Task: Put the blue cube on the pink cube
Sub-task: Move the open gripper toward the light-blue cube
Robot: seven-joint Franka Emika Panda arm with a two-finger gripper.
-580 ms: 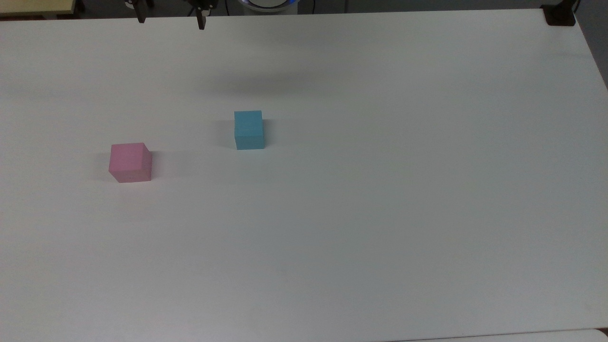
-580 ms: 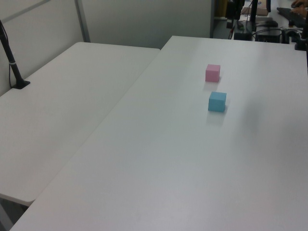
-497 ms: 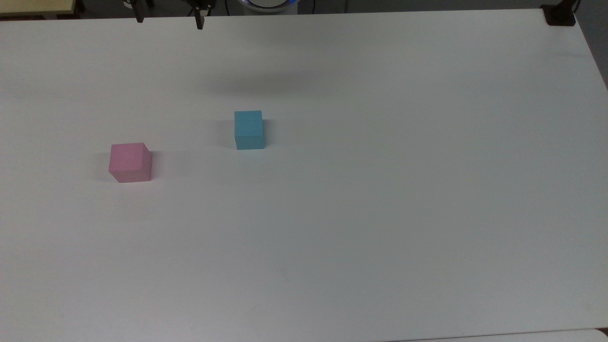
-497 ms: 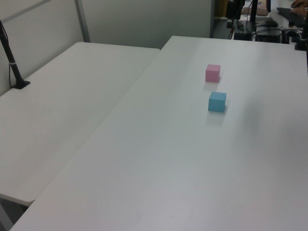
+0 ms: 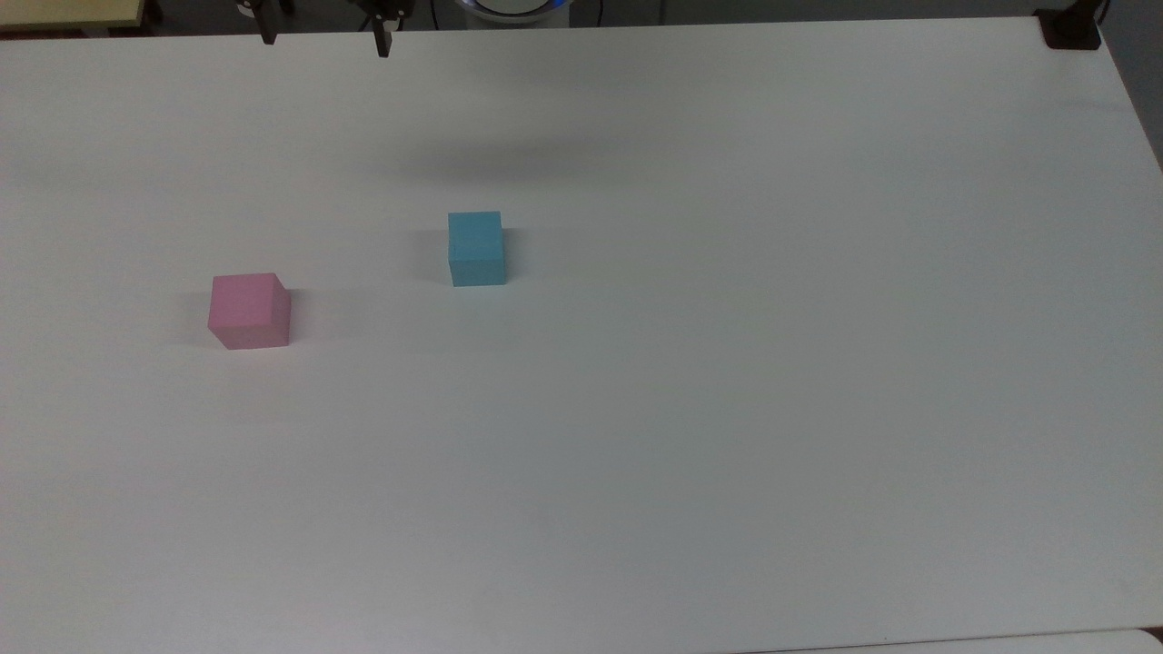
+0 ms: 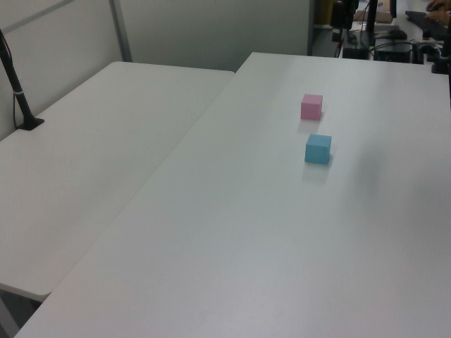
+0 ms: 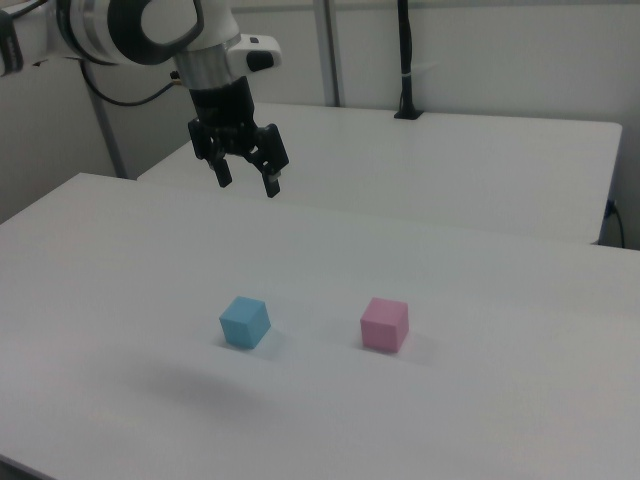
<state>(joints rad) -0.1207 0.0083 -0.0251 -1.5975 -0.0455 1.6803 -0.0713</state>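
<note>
White table (image 5: pixel 727 409) surface is seen bearing the blue cube (image 5: pixel 476 248) and the pink cube (image 5: pixel 248 311), which are set well apart, the pink one toward the top view's left. Both are rested flat on the table. The gripper (image 7: pixel 247 179) is held high above the table with its fingers (image 7: pixel 270 182) spread and nothing between them.

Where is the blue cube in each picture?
Top view: the blue cube sits left of centre, in the upper half.
Left view: it sits right of centre, in the upper half.
Right view: it sits left of centre, in the lower half.
Shared landmark: the pink cube stands apart beside it on the white table.
</note>
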